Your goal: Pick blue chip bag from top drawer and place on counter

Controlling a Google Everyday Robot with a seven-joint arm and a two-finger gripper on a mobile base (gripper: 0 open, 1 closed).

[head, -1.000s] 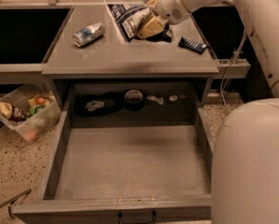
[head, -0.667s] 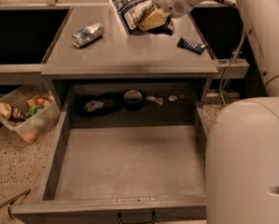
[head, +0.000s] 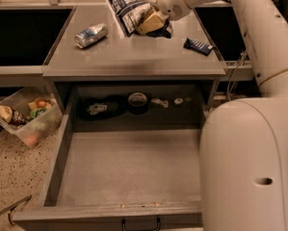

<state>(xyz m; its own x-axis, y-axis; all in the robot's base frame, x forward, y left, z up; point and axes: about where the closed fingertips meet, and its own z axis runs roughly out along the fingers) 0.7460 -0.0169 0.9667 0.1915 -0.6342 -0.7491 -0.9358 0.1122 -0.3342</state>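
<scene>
The blue chip bag point(head: 127, 11), dark blue with white patches, is over the far middle of the grey counter point(head: 134, 57), tilted, with its lower end well above the surface. My gripper point(head: 151, 21) reaches in from the right and its tan fingers point(head: 148, 24) are closed on the bag's right side. The top drawer point(head: 129, 167) is pulled fully open below the counter, its black handle point(head: 140, 224) at the front. Its wide front part holds nothing.
A silver-blue can point(head: 91, 35) lies at the counter's left. A small dark blue bar wrapper point(head: 198, 45) lies at its right. A black ring-shaped item point(head: 137, 101), a dark packet point(head: 98, 109) and small scraps sit at the drawer's back. A plastic bin point(head: 23, 117) stands on the floor at left. My arm's white body point(head: 249, 167) fills the right.
The gripper and the blue chip bag have moved together toward the counter's far edge. The can, the wrapper and the drawer have not moved.
</scene>
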